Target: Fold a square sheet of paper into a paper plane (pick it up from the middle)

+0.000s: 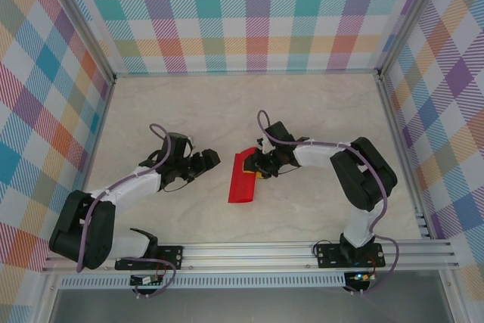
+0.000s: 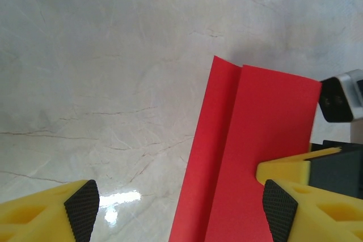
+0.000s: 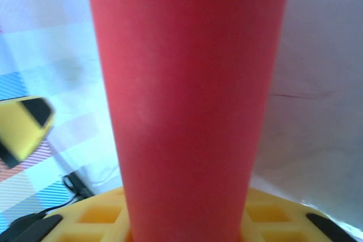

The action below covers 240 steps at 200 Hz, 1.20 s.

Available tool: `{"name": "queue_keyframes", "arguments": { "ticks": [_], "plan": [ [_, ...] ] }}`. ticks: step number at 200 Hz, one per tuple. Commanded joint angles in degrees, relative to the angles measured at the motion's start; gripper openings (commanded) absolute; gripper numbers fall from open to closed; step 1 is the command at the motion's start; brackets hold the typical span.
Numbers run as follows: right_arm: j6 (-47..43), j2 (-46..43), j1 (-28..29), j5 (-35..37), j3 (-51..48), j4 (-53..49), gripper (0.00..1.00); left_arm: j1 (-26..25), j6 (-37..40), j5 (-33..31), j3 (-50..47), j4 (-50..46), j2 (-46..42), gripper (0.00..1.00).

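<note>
The red sheet of paper (image 1: pixel 241 181) lies folded into a long narrow band on the table, with a lengthwise crease (image 2: pixel 233 140). My right gripper (image 1: pixel 258 165) is partly open on its far right corner. In the right wrist view the paper (image 3: pixel 187 94) rises from between the yellow fingers (image 3: pixel 283 213) of the right gripper (image 3: pixel 184 232). My left gripper (image 1: pixel 210 160) stands open just left of the band. In the left wrist view the left gripper (image 2: pixel 180 209) has its pads (image 2: pixel 83 207) wide apart, and the paper's left edge lies between them.
The pale marble-look table (image 1: pixel 189 111) is walled by checked panels (image 1: pixel 242 13) on three sides. An aluminium rail (image 1: pixel 249 251) carrying the arm bases runs along the near edge. The right gripper's yellow finger (image 2: pixel 292 168) rests on the paper close to my left gripper's right pad.
</note>
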Motion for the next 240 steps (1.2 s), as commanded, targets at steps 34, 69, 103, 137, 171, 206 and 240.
{"name": "queue_keyframes", "arguments": {
  "ticks": [34, 69, 103, 137, 171, 206, 240],
  "plan": [
    [-5.08, 2.56, 1.71, 9.78, 6.69, -14.21, 0.46, -2.83, -0.96, -3.41, -0.27, 1.43, 0.85, 0.78],
    [-4.74, 2.93, 2.79, 13.94, 8.8, -19.19, 0.55, -3.22, -0.53, -4.1, -0.33, 0.9, 0.88, 0.78],
    [-4.21, 3.95, 3.0, 14.93, 9.71, -20.97, 0.55, -3.47, -0.46, -3.83, -0.42, 1.28, 1.22, 0.78],
    [-3.7, 6.11, 3.45, 15.25, 11.35, -22.41, 0.54, -4.14, -0.88, -2.51, -0.44, 2.19, 1.76, 0.76],
    [-2.94, 8.43, 4.19, 17.01, 13.46, -24.92, 0.55, -4.69, -1.75, -0.17, -0.05, 3.26, 2.62, 0.65],
    [-1.54, 11.21, 5.15, 20.53, 16.09, -28.5, 0.57, -5.38, -3.27, 4.19, -0.44, 5.88, 4.69, 0.43],
    [-0.21, 13.52, 5.87, 22.92, 17.63, -30.91, 0.58, -7.69, -6.31, 6.06, -2.35, 9.58, 6.44, 0.25]
  ]
}}
